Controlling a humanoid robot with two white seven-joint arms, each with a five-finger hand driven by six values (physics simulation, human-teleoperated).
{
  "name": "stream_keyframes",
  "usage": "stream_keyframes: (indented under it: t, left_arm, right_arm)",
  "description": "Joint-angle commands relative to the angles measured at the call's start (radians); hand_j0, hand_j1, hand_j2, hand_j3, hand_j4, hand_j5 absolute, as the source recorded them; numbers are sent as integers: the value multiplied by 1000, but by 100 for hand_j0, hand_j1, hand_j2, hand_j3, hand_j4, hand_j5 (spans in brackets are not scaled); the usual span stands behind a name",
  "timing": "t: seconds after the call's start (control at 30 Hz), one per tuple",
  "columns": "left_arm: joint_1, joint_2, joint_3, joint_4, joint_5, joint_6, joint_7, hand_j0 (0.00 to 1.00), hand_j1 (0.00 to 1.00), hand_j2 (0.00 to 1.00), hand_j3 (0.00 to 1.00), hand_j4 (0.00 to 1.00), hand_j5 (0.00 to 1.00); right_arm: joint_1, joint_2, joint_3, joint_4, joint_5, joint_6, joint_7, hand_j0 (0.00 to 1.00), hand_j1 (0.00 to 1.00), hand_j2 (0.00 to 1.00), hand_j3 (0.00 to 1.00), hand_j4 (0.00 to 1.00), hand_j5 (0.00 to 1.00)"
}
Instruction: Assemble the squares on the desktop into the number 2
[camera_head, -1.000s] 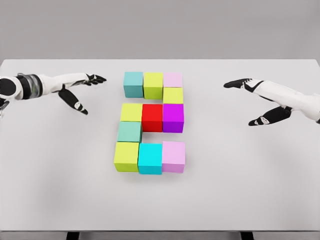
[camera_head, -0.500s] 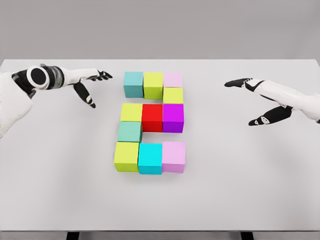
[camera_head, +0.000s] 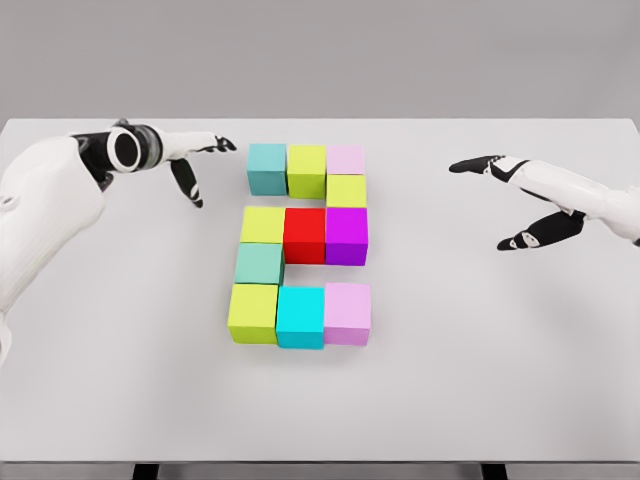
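Observation:
Coloured cubes sit packed together on the white table (camera_head: 480, 360) in the shape of a 2. The top row is a teal cube (camera_head: 267, 167), a lime cube (camera_head: 307, 169) and a pale pink cube (camera_head: 346, 158), with a lime cube (camera_head: 346, 190) under the pink one. The middle row holds a lime cube (camera_head: 262, 224), a red cube (camera_head: 304, 234) and a magenta cube (camera_head: 346, 234). A teal cube (camera_head: 259, 263) links down to a lime cube (camera_head: 253, 312), a cyan cube (camera_head: 300, 315) and a pink cube (camera_head: 347, 312). My left hand (camera_head: 203, 168) hovers open just left of the top teal cube. My right hand (camera_head: 497, 203) stays open far to the right.
The grey wall rises behind the table's far edge (camera_head: 320, 120). Two dark table legs (camera_head: 146, 471) show under the front edge. Bare tabletop lies on both sides of the cube figure and in front of it.
My left arm has swung inward and to the right, bringing the open hand close to the top teal cube. The right arm and all cubes have stayed where they were.

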Motion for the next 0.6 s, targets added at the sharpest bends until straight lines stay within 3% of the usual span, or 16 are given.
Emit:
stream_keyframes:
  t: [0.0,0.57]
  left_arm:
    - [-2,24,1,-63,-2,-4,-5,100,100,100,100,100,100]
    - [9,38,-50,-90,-7,-24,-4,100,100,100,100,100,100]
  right_arm:
    - [0,-2,0,0,-8,3,0,100,100,100,100,100,100]
    - [0,0,0,-4,-8,3,0,100,100,100,100,100,100]
